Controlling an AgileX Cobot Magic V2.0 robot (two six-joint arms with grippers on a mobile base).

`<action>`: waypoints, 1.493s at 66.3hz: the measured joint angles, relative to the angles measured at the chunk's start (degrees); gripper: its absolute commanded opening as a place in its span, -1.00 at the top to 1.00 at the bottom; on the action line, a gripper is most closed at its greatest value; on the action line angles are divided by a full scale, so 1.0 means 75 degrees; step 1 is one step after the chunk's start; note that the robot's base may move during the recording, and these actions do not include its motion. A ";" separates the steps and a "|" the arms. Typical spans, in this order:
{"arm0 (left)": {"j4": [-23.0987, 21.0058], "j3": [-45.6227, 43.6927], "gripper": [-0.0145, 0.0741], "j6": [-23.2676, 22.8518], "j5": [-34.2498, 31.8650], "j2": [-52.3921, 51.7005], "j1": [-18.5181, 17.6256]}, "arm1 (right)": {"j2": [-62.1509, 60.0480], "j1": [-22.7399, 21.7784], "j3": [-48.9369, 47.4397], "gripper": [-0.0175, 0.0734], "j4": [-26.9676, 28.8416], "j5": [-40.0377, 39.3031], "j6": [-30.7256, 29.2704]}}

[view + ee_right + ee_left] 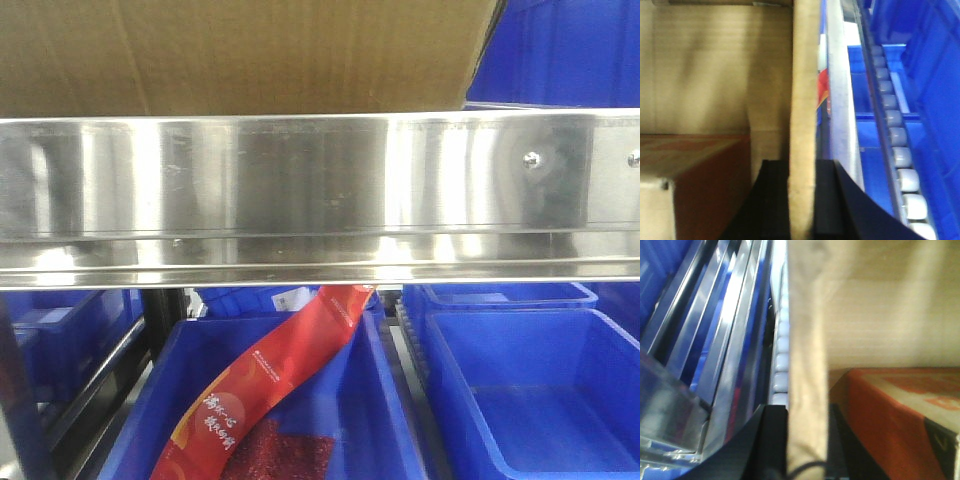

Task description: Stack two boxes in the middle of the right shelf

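A brown cardboard box [250, 55] sits above the shelf's [300, 190] mirror-bright steel rim, filling the top of the front view, its lower edge hidden behind that rim. Whether it rests on the shelf or hangs just over it cannot be told.

Both arms grip the open box by its side walls. In the left wrist view, the left fingers [771, 440] pinch one upright cardboard wall [807, 365], a black pad on each face of it. Inside the box, just beyond the inner finger, lies an orange-red carton [890, 415]. Outside the wall run a line of pale rollers [780, 355] and steel rails [725, 330].

In the right wrist view, the right fingers [827, 200] clamp the opposite wall [805, 100] the same way, one black pad on each side. The reddish carton [700, 160] shows again inside the box, beside the inner finger. Beyond the outer finger a roller track [895, 135] runs past blue bins [920, 60].

Below the shelf, blue bins stand side by side; the left bin [350, 420] holds a red banner [270, 385] that rises slantwise toward the rim, and the right bin [540, 400] sits just beside it.
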 measured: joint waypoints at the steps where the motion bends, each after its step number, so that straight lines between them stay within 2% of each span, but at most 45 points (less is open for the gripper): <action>1: 0.0000 0.0000 0.39 0.0000 0.0000 0.0000 0.0000 | 0.0000 0.0000 0.0000 0.78 0.0000 0.0000 0.0000; 7: -0.0015 0.0010 0.06 0.0000 -0.0153 0.0000 0.0000 | 0.0000 0.0000 0.0000 0.41 0.0017 -0.0016 0.0000; 16: -0.0073 0.0010 -0.18 0.0000 -0.0281 0.0000 0.0000 | 0.0058 0.0000 0.0000 -0.14 0.0128 0.0136 0.0000; 20: -0.0073 0.0010 -0.19 0.0000 -0.0293 0.0000 0.0000 | 0.0078 0.0000 0.0000 -0.25 0.0140 0.0185 0.0000; 24: -0.0073 0.0010 -0.19 0.0000 -0.0299 0.0000 0.0000 | 0.0078 0.0000 0.0000 -0.28 0.0140 0.0203 0.0000; 38: -0.0090 -0.0007 -0.19 0.0000 -0.0407 0.0000 0.0000 | 0.0078 0.0000 -0.0122 -0.21 0.0140 0.0196 0.0031; 44: -0.0090 -0.0049 -0.11 0.0000 -0.0407 0.0000 0.0000 | 0.0078 0.0000 -0.0277 -0.08 0.0140 0.0345 -0.0013; 47: -0.0090 -0.0067 0.01 0.0000 -0.0383 0.0000 0.0000 | 0.0078 0.0000 -0.0324 0.02 0.0140 0.0512 -0.0057; 52: -0.0146 -0.0070 0.32 0.0000 -0.0266 0.0000 0.0000 | 0.0078 0.0000 -0.0395 0.26 0.0140 0.0752 -0.0189; 59: -0.0329 -0.0070 0.91 0.0000 -0.0110 0.0000 0.0000 | 0.0062 0.0000 -0.0408 0.72 0.0171 0.0949 -0.0375; 64: -0.0431 -0.0070 0.92 0.0000 -0.0055 0.0000 0.0000 | 0.0013 0.0000 -0.0408 0.99 0.0219 0.1016 -0.0500; 74: -0.0700 -0.0070 0.92 0.0111 0.0050 -0.0048 0.0000 | -0.0283 0.0000 -0.0392 0.97 0.0265 0.0919 -0.0866; 81: -0.0863 0.0240 0.92 0.0320 -0.0300 -0.0372 -0.0046 | -0.0708 0.0000 0.0011 0.97 0.0246 0.0148 -0.1176; 91: -0.0957 0.1816 0.92 0.0400 -0.1978 -0.1495 -0.0219 | -0.1749 0.0000 0.1590 0.97 0.0227 -0.1715 -0.1261; 99: -0.1033 0.3565 0.92 0.0400 -0.3430 -0.2639 -0.0234 | -0.2592 -0.0021 0.3062 0.97 0.0213 -0.3277 -0.1165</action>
